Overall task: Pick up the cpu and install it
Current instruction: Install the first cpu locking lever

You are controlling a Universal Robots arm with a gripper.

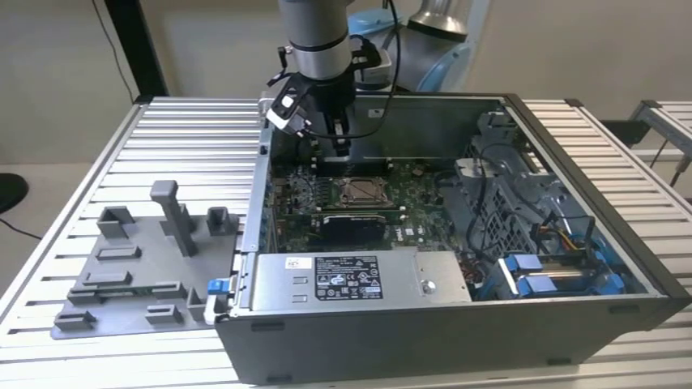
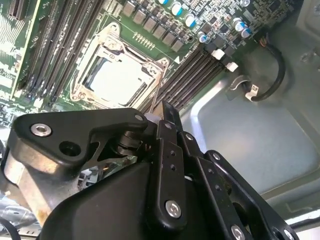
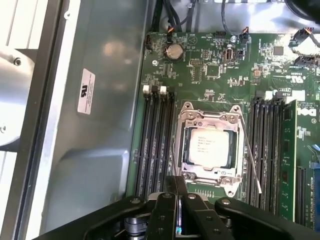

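One open computer case [image 1: 454, 324] lies on the slatted metal counter [image 1: 173, 138], with one grey fixture tray [image 1: 141, 267] beside it toward the exterior view's left. One arm reaches down into the far part of the case, carrying one tool [image 1: 339, 144]. One motherboard [image 3: 210, 65] lines the case floor, and on it sits one socket with a metal frame [image 3: 209, 150]. One cpu [image 3: 209, 149] lies flat inside that frame, its pale silver-grey top facing up; it also shows as a bright square in the second wrist view [image 2: 117, 80] and as a small pale square in the exterior view [image 1: 358, 191]. The tool hangs above the board just to the far side of the socket, apart from the cpu and touching nothing visible. In both wrist views the tool's fingers [image 3: 172, 210] stand pressed together with nothing pinched between them. One thin retaining lever [image 3: 250, 155] runs along one side of the socket. Memory slots flank the socket on two sides. One grey power supply box [image 1: 357, 277] with a white label sits at the case's near edge.
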